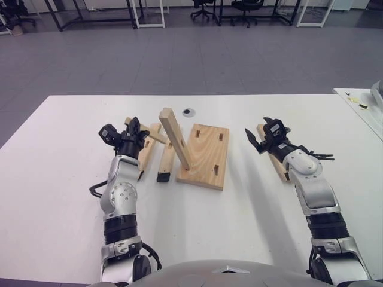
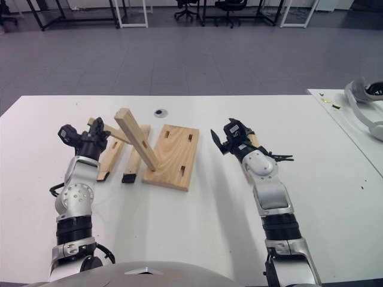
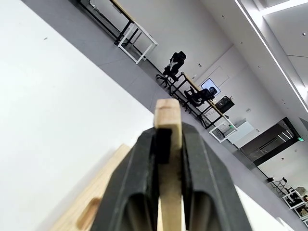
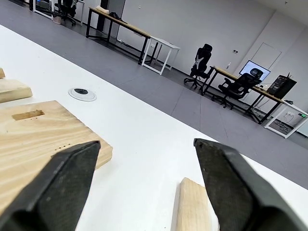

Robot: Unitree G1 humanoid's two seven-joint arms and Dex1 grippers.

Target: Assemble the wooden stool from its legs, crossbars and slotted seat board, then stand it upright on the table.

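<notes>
Bright, even overhead light fills my views; ceiling strips (image 3: 269,24) glare, soft shadows cross the table (image 1: 60,179), and my left gripper (image 3: 169,139) blurs close up.

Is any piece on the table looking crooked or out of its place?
Yes. The leg standing in the seat board leans toward the robot's left instead of standing square to the board. It seems not fully seated in its slot.
</notes>
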